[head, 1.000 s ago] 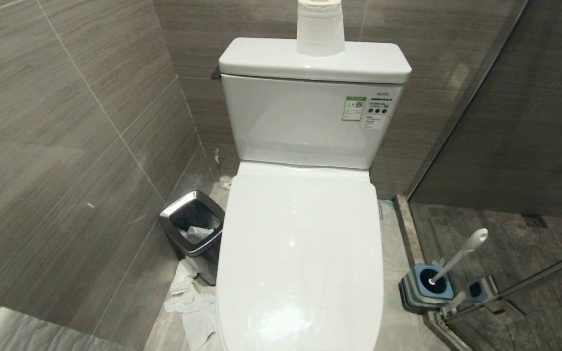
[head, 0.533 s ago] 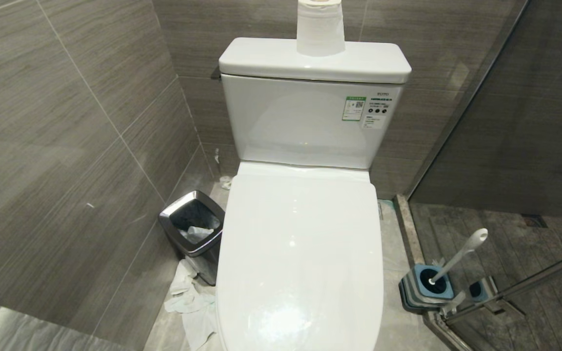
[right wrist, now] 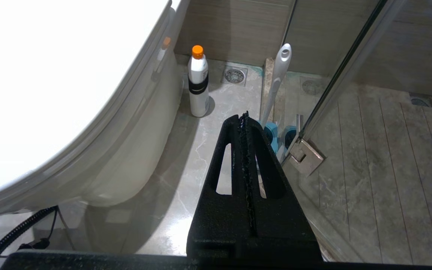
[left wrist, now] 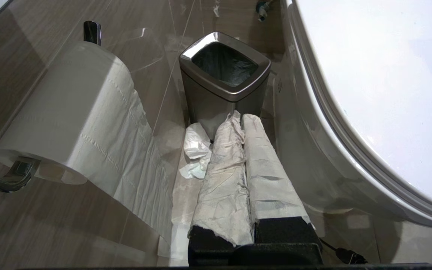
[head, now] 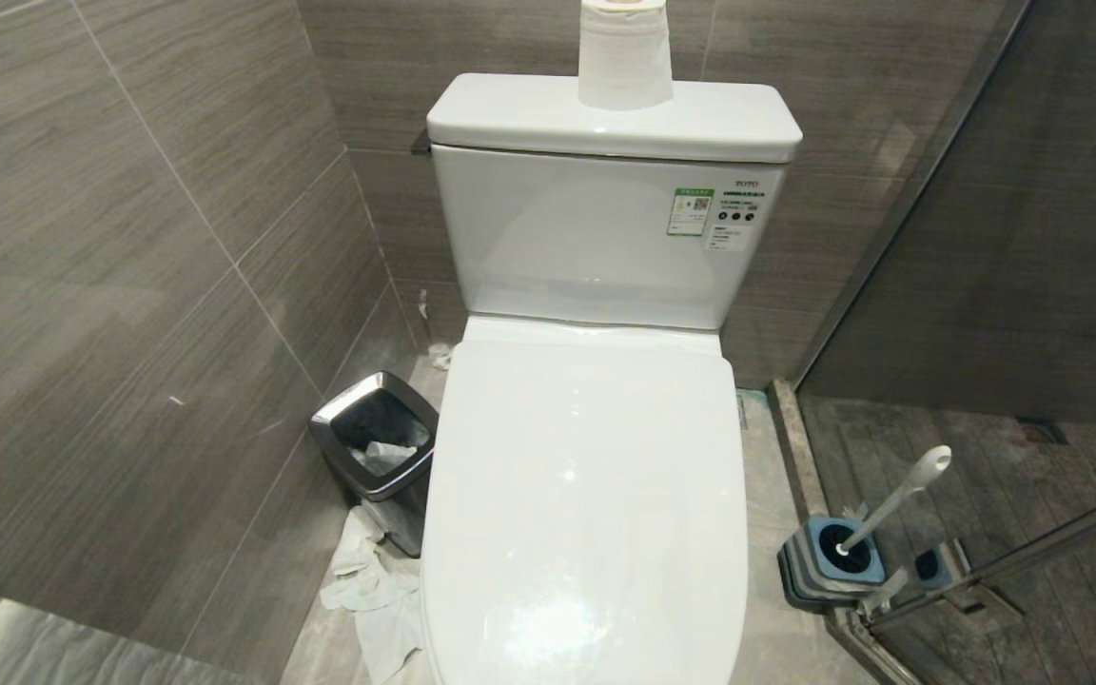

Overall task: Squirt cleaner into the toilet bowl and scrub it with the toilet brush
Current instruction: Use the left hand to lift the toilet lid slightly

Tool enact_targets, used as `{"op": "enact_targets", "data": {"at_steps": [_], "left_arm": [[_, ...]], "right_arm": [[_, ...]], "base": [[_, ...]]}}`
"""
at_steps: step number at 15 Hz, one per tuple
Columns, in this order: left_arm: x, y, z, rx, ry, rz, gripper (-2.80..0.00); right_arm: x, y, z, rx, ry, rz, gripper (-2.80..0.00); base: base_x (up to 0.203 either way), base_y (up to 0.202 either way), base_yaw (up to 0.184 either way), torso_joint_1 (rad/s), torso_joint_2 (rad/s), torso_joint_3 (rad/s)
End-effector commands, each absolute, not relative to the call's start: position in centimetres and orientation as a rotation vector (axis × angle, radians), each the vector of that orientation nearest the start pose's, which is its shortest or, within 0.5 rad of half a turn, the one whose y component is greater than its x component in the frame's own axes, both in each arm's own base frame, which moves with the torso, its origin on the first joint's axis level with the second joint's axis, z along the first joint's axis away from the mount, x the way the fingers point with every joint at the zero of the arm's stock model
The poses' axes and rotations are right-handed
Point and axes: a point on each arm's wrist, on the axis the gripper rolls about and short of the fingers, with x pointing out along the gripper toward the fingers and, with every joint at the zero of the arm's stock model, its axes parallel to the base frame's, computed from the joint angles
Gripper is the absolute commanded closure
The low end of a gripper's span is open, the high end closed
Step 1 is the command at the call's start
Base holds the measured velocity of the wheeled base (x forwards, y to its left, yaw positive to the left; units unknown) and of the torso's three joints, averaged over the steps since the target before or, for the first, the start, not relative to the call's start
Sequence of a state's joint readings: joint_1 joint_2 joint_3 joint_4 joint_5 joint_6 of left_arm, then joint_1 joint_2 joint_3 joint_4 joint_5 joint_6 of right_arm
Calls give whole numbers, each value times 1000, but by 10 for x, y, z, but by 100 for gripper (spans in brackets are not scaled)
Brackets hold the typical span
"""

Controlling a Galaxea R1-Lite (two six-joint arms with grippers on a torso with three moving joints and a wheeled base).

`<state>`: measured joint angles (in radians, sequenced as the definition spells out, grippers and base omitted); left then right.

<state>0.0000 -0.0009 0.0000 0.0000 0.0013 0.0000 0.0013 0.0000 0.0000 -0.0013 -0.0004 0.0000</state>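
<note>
Left gripper [left wrist: 243,117]: paper-wrapped fingers pressed together, empty, beside the steel bin [left wrist: 224,80].
Right gripper [right wrist: 244,115]: fingers closed, empty, near one toilet brush [head: 895,499].
Brush: one handle leaning up-right from its holder [head: 831,559], right of the toilet bowl [head: 586,495].
Bowl: one, lid down.

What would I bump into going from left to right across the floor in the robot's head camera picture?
steel bin → toilet lid → toilet brush in its blue holder → shower door bar
</note>
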Motion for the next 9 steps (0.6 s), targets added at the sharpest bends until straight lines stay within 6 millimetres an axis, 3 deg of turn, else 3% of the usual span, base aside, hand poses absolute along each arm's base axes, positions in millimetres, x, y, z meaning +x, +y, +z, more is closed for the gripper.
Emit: {"op": "enact_targets", "data": {"at_steps": [1,9], "left_arm": [[-23,0,75,0,3,3,0],[-23,0,75,0,2,2,0]], "right_arm": [[-23,0,75,0,0,2,0],[-23,0,75,0,0,2,0]], "base": [[0,0,0,0,0,0],[0,0,0,0,0,0]]}}
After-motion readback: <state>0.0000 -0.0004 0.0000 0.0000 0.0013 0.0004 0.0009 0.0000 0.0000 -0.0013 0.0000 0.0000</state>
